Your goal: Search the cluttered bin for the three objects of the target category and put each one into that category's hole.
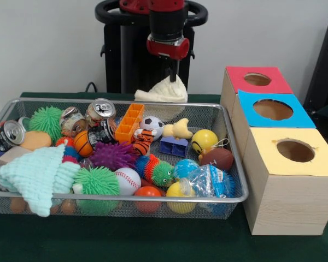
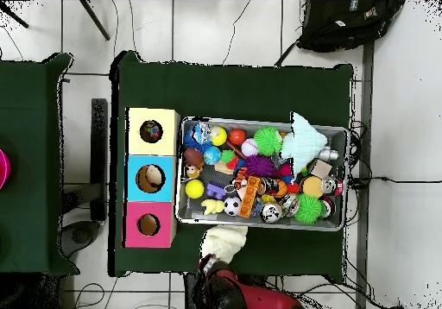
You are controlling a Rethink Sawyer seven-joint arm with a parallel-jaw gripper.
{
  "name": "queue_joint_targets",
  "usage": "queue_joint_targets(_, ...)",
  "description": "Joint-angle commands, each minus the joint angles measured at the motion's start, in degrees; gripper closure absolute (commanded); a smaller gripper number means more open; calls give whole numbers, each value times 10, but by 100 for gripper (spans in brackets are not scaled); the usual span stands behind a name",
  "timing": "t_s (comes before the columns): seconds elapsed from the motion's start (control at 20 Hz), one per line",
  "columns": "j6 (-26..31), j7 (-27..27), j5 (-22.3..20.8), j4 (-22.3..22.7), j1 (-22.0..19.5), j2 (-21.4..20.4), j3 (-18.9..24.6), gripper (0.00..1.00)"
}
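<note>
— Cloth (image 1: 163,90)? Cream, bunched, hanging just behind the bin's (image 1: 229,164) far rim, clear of the clutter.
— Held how? Pinched at the top by the gripper (image 1: 175,75), closed on a fold.
— Arm (image 1: 167,27)? Upright, coming straight down, wrist over the cloth, off the bin's edge.
— Boxes? Red (image 1: 257,79), blue (image 1: 272,109), yellow (image 1: 294,150) in a row beside the bin, each with a hole.
— Mint cloth (image 1: 38,174)? Draped over the bin's near corner.
</note>
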Motion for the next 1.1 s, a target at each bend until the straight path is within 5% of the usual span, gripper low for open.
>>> queue_joint_targets(0.05,-98,120,26,-63,1,72,-7,100)
queue_joint_targets(1.1,-40,103,38,-47,-18,37,10,100)
